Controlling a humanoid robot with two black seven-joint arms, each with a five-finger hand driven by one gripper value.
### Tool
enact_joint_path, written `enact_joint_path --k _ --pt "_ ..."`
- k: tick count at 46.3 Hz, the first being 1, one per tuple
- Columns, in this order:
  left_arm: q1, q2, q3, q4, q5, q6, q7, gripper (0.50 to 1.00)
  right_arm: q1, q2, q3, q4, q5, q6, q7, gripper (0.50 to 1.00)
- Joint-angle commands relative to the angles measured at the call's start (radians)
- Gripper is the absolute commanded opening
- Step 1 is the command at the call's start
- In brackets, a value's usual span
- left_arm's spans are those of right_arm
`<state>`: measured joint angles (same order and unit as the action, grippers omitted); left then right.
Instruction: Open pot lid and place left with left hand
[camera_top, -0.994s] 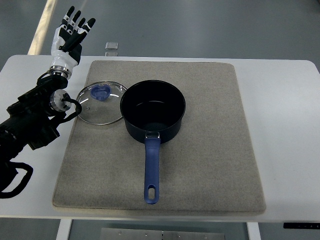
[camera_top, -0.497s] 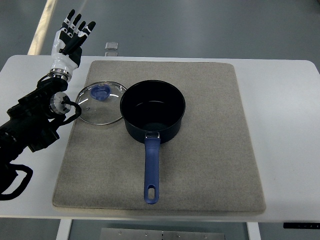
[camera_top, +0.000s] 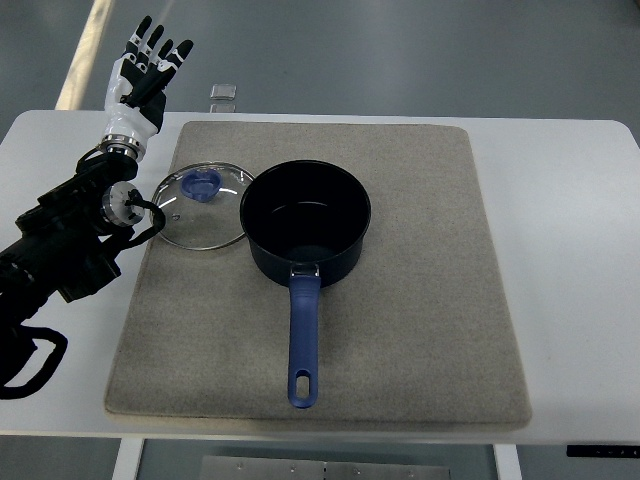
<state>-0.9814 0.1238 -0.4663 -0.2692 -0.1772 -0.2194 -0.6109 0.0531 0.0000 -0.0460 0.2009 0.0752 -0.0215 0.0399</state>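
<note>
While lid (camera_top: 202, 206) touches pot (camera_top: 306, 223), mat (camera_top: 420, 290) lies partly bare

Dark blue pot (camera_top: 306, 222) sits uncovered mid-mat (camera_top: 430, 300), handle toward the near edge, glass lid (camera_top: 202, 206) flat on the mat touching the pot's left side, left hand (camera_top: 140, 75) raised beyond the lid, fingers spread, empty.

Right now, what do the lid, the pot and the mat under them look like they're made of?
Lid: clear glass, since the mat shows through it, with a thin metal-looking rim and a blue knob, probably plastic. Pot: dark blue, glossy, likely coated metal; its blue handle looks plastic. Mat: grey-brown, matte, felt-like fabric.
</note>
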Motion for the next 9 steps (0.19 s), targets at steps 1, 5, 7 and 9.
enact_joint_path --k 1,5,7,9 --pt "0.004 0.002 0.000 0.002 0.001 0.000 0.000 0.979 0.001 0.000 0.000 0.000 0.000 0.000 0.000 0.915" --pt "0.006 0.002 0.000 0.002 0.001 0.000 0.000 0.981 0.001 0.000 0.000 0.000 0.000 0.000 0.000 0.915" --pt "0.006 0.002 0.000 0.002 0.001 0.000 0.000 0.981 0.001 0.000 0.000 0.000 0.000 0.000 0.000 0.915" --pt "0.007 0.000 0.000 0.002 -0.001 0.000 0.000 0.981 0.001 0.000 0.006 0.000 0.000 0.000 0.000 0.915"
